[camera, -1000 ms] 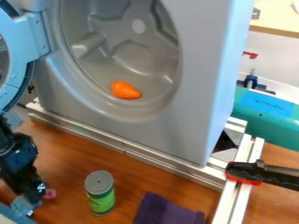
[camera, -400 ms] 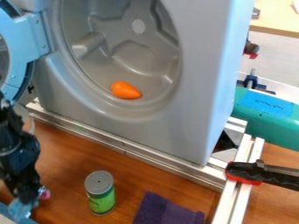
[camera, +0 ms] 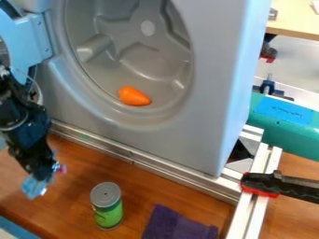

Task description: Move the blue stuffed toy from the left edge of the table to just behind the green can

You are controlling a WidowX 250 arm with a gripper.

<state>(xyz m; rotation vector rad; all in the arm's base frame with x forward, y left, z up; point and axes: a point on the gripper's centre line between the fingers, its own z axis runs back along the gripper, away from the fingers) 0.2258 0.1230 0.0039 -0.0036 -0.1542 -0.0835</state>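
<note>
we see the green can upright on the brown wooden surface, its grey lid facing up. the black gripper hangs to the left of the can and a little farther back, near it but apart, with pale blue at its lower end and a small pink piece at its side. we cannot tell whether it is open, closed or gripping anything. to the right of the can, we see a folded purple cloth, lying flat and not touching it. behind the can runs a metal rail, and beyond that stands a big grey washer-like shell. in its round hollow, farther back than the can, we find an orange, pepper-shaped thing. the shell's light blue door stands open, back and left of the can. well to the can's right, we see a black and red clamp on the metal framing, and behind it a teal object bearing blue tape.
</note>
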